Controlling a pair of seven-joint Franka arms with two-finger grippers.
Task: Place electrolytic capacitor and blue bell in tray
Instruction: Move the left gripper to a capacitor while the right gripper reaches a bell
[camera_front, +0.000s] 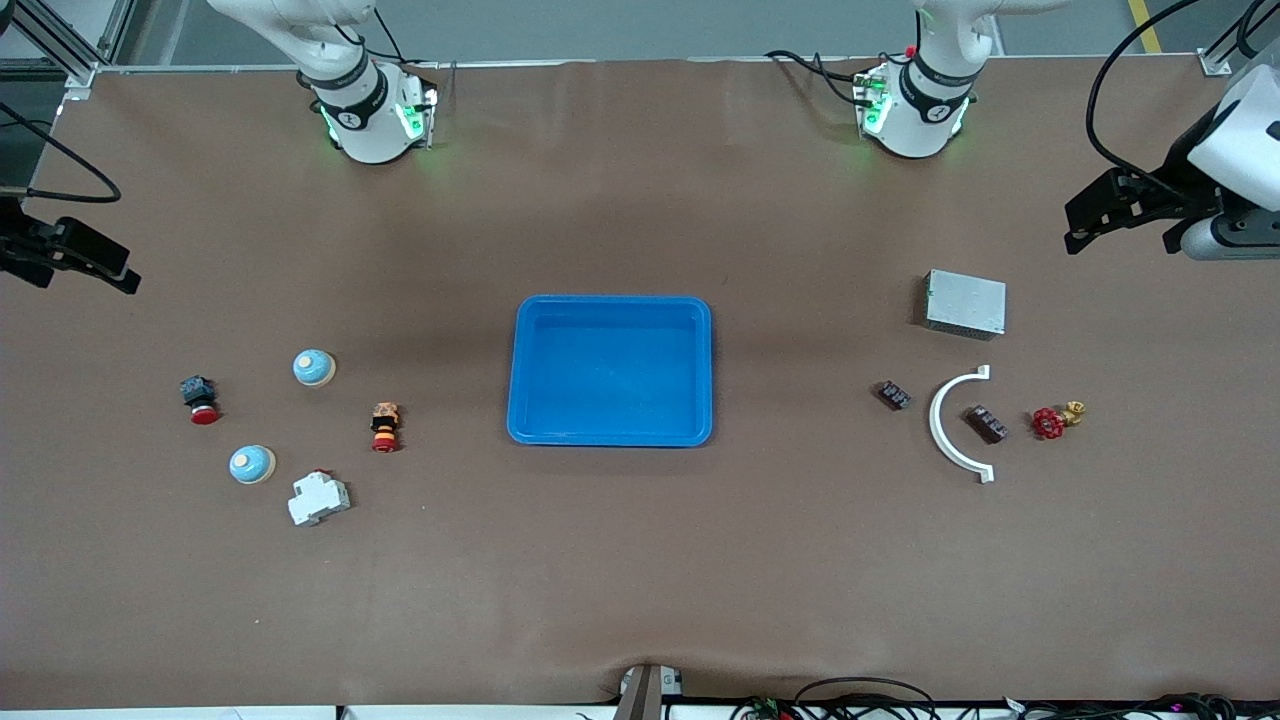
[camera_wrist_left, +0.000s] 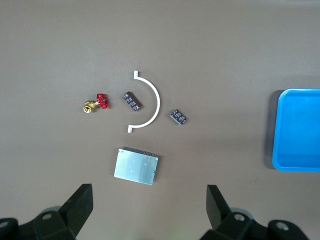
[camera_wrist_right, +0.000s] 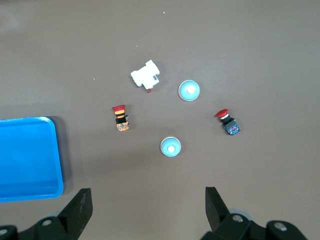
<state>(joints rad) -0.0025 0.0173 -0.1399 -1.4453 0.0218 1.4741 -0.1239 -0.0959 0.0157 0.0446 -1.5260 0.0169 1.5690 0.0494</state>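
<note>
Blue tray (camera_front: 610, 305) mid-table, both grippers' fingers (camera_wrist_left: 80, 202) (camera_wrist_right: 80, 205) wide open, empty, well apart from it.

We see a shallow bright-blue rectangular plastic tray (camera_front: 610, 305) with a smooth, slightly glossy rim. The brown table covering (camera_front: 640, 560) looks matt, like paper or cloth, flat at the edge nearest the front camera. The small grey metal box (camera_front: 965, 303) has a dull brushed sheen. The white curved plastic bracket (camera_front: 940, 425) is smooth. Two pale-blue domed bells (camera_front: 314, 367) (camera_front: 251, 464) look glossy. The white blocky plastic breaker (camera_front: 318, 498) appears matt.
</note>
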